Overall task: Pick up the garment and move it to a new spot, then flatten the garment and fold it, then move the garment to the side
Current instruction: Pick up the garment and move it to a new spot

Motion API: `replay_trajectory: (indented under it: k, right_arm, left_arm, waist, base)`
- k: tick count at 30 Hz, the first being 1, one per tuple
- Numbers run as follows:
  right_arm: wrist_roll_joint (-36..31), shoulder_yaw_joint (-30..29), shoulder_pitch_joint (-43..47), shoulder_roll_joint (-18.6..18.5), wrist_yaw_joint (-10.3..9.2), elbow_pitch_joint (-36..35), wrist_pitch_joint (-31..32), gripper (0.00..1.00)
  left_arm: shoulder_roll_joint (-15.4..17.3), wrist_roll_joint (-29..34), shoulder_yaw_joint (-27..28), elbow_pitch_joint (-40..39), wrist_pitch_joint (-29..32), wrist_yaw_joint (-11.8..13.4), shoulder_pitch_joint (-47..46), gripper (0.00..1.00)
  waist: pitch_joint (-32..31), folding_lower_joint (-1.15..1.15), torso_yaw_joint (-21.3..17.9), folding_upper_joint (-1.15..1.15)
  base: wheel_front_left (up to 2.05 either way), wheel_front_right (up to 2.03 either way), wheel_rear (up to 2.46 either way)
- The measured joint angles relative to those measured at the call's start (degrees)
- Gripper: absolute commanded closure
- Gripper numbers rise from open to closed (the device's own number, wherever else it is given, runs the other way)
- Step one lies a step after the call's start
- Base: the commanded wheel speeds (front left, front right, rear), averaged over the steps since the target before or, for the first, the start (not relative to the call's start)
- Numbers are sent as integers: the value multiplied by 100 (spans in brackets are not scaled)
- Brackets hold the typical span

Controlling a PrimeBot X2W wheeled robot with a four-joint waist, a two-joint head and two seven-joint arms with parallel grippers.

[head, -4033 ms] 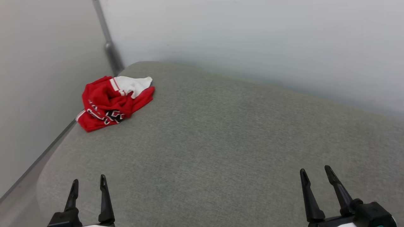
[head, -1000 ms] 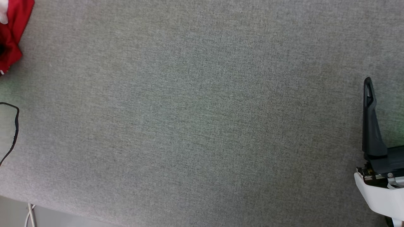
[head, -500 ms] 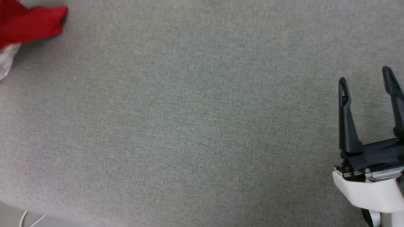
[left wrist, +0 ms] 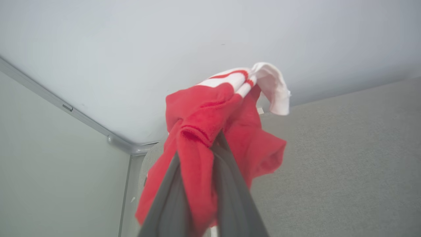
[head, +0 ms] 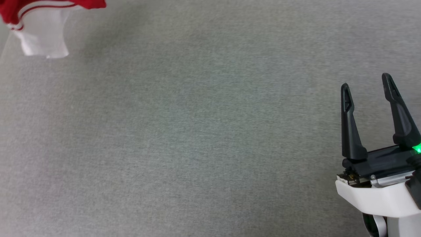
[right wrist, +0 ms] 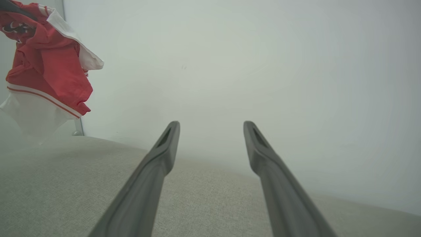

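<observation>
Cloth fills the middle of the left wrist view: the garment (left wrist: 210, 125), a red jersey with white sleeves and red-white striped trim, is bunched in the left gripper (left wrist: 199, 146). Its two dark fingers (left wrist: 230, 197) are drawn close together and clamped on a thick red fold, with loose folds spilling over and beside them and a white sleeve flopping out at the top.

From the head view, part of the garment (head: 42, 33) shows at the top left corner: a white sleeve under a band of striped trim and a strip of red. The right wrist view has the garment (right wrist: 49, 65) hanging at its upper left against the pale wall (right wrist: 263, 65), black and white lettering showing near the top. Its lowest white sleeve seems to hang clear of the grey fabric-covered tabletop (right wrist: 49, 184), though blur there makes this hard to be sure of.

The right gripper (head: 365, 82) sits at the lower right of the head view, well apart from the garment, over bare tabletop (head: 197, 131). Its fingers (right wrist: 158, 171) stand wide apart with nothing between them. A small green light (head: 417, 148) glows on its body.
</observation>
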Motion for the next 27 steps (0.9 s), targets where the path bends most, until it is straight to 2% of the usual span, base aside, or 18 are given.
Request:
replay_trajectory:
  k: [5, 15, 21, 27]
  right_arm:
    - [207, -59, 29, 5, 0, 67, 0, 0]
    - [468, -154, 143, 5, 0, 160, 0, 0]
    - [556, -171, 222, 5, 0, 237, 0, 0]
    - [573, -188, 302, 7, 0, 320, 0, 0]
  left_arm:
    - [-363, -27, -380, -322, -19, 0, -455, 100]
    - [-825, -68, -1273, -991, -346, 0, -822, 100]
    - [-840, 43, -1784, -1577, -654, 0, -570, 100]
    - [-875, 85, -2203, -2038, -1009, 2, 175, 100]
  waist:
    - [-197, 0, -287, 0]
    - [-485, 0, -913, 0]
    - [-639, 0, -1200, 0]
    - [-813, 0, -1340, 0]
  base:
    - [0, 0, 0]
    - [0, 0, 0]
    - [0, 0, 0]
    - [0, 0, 0]
